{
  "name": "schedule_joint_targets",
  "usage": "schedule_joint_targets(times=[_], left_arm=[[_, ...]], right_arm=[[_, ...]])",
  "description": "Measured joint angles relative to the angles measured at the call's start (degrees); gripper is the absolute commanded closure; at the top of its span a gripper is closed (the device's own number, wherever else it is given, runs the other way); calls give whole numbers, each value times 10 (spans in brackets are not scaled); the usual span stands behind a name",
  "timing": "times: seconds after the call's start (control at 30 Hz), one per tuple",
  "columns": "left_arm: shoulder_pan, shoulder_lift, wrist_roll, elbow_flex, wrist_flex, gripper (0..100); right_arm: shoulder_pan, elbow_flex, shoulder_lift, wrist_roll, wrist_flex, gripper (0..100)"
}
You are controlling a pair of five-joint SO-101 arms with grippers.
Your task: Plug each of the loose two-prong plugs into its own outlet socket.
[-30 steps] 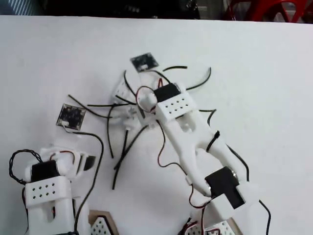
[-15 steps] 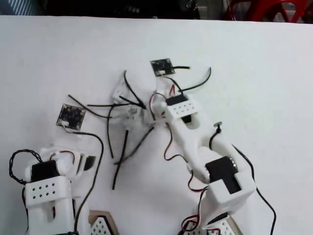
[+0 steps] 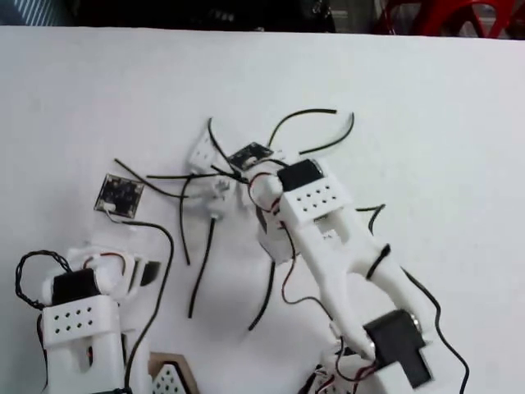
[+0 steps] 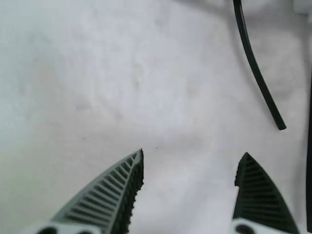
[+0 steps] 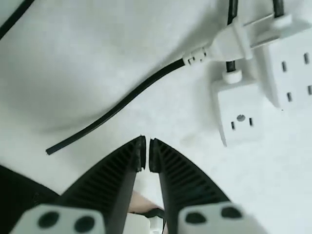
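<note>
My left gripper [image 4: 192, 155] has its two fingers spread wide apart, and nothing sits between them but the bare white table [image 4: 97, 73]. Out past one fingertip, a thin black cord [image 4: 256, 73] lies on the table. Its end stops a little way short of that fingertip and does not touch it. My right gripper [image 5: 147, 141] has its fingers pressed almost together, with just a sliver of gap, and I see nothing held in them. Straight out past those closed tips, close by but not touching, a long black cord [image 5: 122, 100] runs across the table. One end of it lies loose, out to one side of the fingers. The other end goes into a white plug [image 5: 219, 46]. The plug lies farther out, off to the other side of the fingertips, and it rests against two white outlet blocks. The near outlet block [image 5: 239, 114] sits closest to the fingers, with a socket facing up that shows two slots and a round hole. The far outlet block [image 5: 292, 63] sits just beside it, with more slots showing. I cannot tell if the white plug's prongs are inside a socket or just lying there. From up high, I see the right arm [image 3: 328, 238] stretched out to the middle of the table, where black cords [image 3: 201, 263] fan out around the white blocks. The left arm [image 3: 78, 320] sits well apart from that pile.
</note>
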Motion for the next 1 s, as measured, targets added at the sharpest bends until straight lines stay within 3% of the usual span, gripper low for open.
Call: schedule_joint_targets(times=[0.13,0.3,0.43,0.53,0.7,0.83,1.0], left_arm=[[0,0,0,0,0,699],[0,0,0,0,0,699],[0,0,0,0,0,699],[0,0,0,0,0,699],[0,0,0,0,0,699],[0,0,0,0,0,699],[0,0,0,0,0,699]], right_arm=[[0,0,-53,2,-1,977],[0,0,-73,2,-81,964],[0,24,-73,19,-117,813],[4,58,-73,85,-118,743],[40,137,-77,269,-156,752],[80,199,-79,395,-251,752],[85,280,-79,482,-405,751]])
